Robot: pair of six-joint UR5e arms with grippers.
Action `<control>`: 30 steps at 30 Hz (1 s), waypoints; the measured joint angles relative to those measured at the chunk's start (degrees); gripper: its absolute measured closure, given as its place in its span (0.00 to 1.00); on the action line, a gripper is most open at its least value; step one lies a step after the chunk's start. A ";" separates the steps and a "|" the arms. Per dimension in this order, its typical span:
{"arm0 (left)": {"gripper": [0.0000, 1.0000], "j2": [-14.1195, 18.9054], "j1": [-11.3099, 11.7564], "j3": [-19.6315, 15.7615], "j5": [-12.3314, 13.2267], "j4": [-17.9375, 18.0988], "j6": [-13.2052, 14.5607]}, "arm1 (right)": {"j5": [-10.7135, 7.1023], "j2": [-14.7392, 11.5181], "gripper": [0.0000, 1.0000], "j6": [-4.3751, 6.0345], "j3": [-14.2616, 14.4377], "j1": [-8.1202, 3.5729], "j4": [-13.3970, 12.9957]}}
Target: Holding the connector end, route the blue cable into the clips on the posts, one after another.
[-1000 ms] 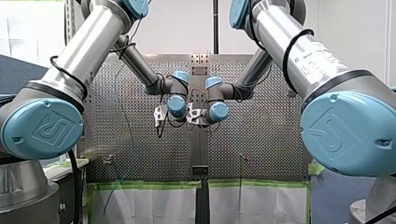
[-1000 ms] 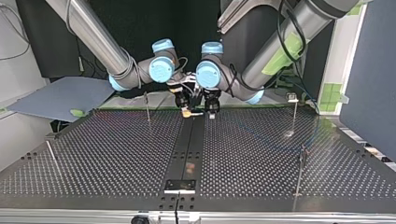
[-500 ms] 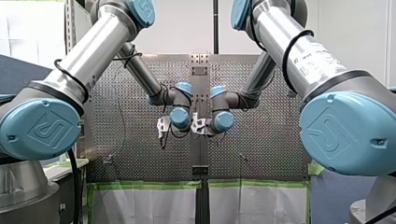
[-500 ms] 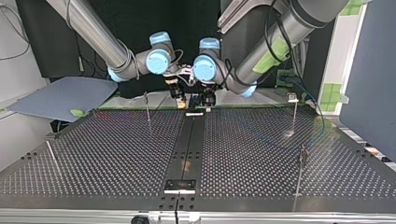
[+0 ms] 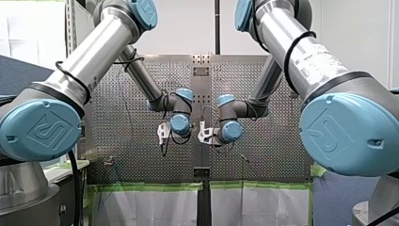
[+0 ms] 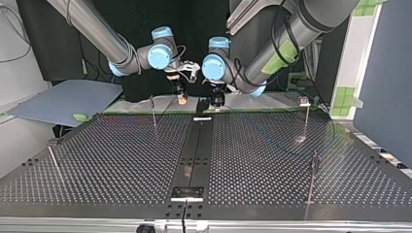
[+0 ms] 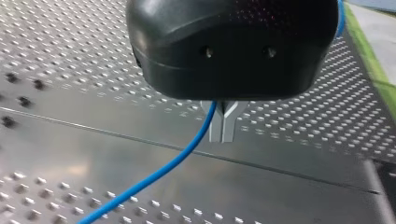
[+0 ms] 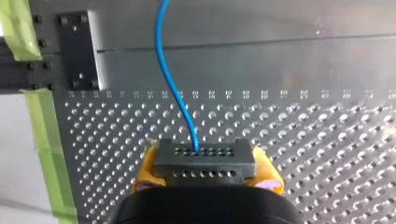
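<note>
Clamping the connector [image 8: 204, 158], my right tool [image 8: 205, 171] anchors the blue cable [image 8: 172, 84] running ahead; my left tool [image 7: 222, 125], closed on it, can steer it.

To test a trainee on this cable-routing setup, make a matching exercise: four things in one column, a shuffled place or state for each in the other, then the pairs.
Things
1. connector
2. my left gripper
3. green tape
4. blue cable

Places or states
A. stuck along the edge of the perforated table
B. black body, metal fingers closed together
C. clamped between the yellow pads of my right gripper
D. comes out of the connector's holed face and runs off over the table

Pairs: 1-C, 2-B, 3-A, 4-D
</note>
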 joint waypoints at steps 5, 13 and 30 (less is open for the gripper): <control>1.00 -2.74 -0.11 -0.04 -0.07 -0.60 0.26 | 0.46 0.06 1.00 -0.16 0.85 -0.76 -0.27; 1.00 -6.48 -0.65 -0.03 -0.10 1.69 0.47 | 0.86 0.15 1.00 -0.07 3.48 -2.24 -2.61; 1.00 -10.39 -5.28 -0.03 -0.31 7.88 1.26 | 0.83 0.33 1.00 0.40 11.48 -4.45 -10.23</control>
